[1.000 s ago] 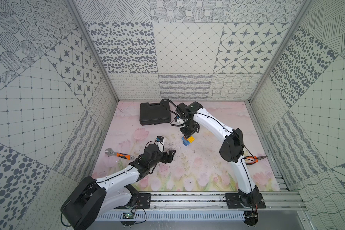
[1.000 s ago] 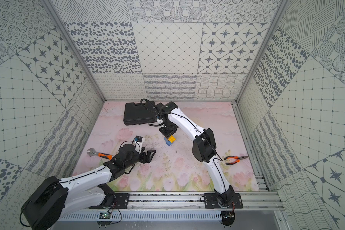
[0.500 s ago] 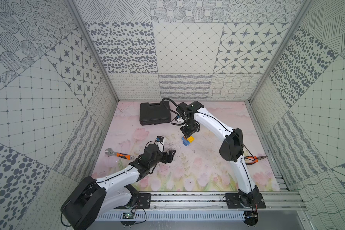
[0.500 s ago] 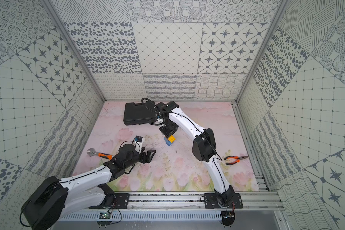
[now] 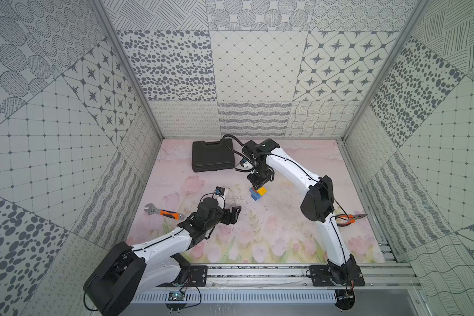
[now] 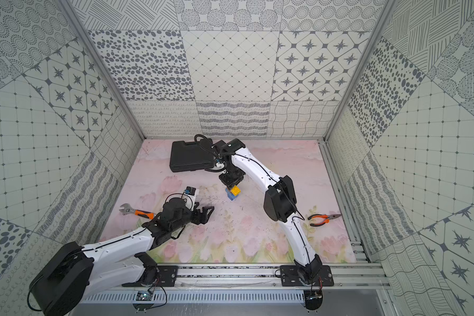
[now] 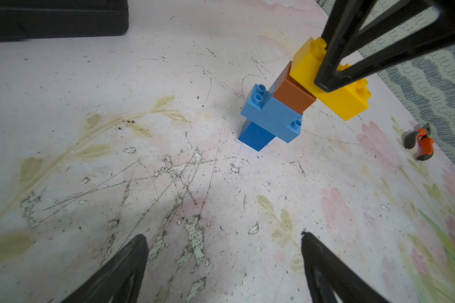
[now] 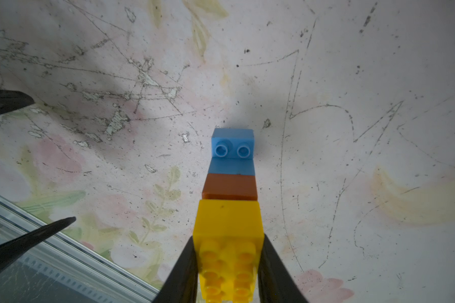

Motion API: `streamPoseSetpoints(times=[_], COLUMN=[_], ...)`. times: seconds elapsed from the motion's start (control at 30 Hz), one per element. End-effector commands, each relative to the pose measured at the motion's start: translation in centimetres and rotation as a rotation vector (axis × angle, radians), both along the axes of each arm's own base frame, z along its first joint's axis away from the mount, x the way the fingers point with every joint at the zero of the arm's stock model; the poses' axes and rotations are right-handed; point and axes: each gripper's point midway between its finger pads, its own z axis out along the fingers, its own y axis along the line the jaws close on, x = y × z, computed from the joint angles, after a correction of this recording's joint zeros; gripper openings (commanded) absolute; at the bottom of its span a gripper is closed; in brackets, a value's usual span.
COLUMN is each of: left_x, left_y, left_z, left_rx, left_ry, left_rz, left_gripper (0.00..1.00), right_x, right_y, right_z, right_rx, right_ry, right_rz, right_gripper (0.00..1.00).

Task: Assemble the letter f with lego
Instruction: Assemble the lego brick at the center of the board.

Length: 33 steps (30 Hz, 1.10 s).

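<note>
Nothing has visibly moved since a second ago, both arms and the stack sit where they were. The right gripper (image 8: 228,237) comes down from above with its jaws drawn in narrow on the yellow brick (image 7: 334,102), one finger on each long side, holding it. That brick tops the lego stack (image 5: 257,193), which stands upright near mid-mat in both top views. From the bottom up: darker blue brick (image 7: 255,135) on the mat (image 5: 271,232), light blue brick (image 7: 271,115) crosswise on it, brown brick (image 7: 293,95) above, and yellow overhanging to one side as the end bar. I can't pick out a second light blue one for sure. The left gripper (image 7: 223,234) is spread wide and empty, low over the mat near the stack, not touching it. The step in hand looks like seating the last brick, so the F is close to done. Whether the yellow is pressed fully home can't be told. The next move likely calls for a firm straight push down, then opening the jaws and lifting straight up so the tall narrow stack doesn't tip; the left could steady the base
</note>
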Motion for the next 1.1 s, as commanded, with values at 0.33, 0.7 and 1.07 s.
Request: streamPoseSetpoints(times=[0.33,0.7,1.07], left_x=[0.3,0.3,0.3], left_y=[-0.7,-0.7,-0.8], left_z=[1.2,1.1,1.1], left_rx=[-0.021,-0.019,-0.019], left_ry=[-0.048,-0.047,-0.045], left_rz=[-0.022,-0.024,-0.025], left_gripper=[0.92,0.92,0.92], right_x=[0.4,0.6,1.2], right_y=[-0.3,-0.4,0.0], right_z=[-1.7,-1.7,-1.0], right_rx=[-0.060,-0.075,-0.065], right_ry=[0.022,0.015,-0.018], right_rz=[-0.048,-0.064,-0.077], right_gripper=[0.38,0.35,0.41])
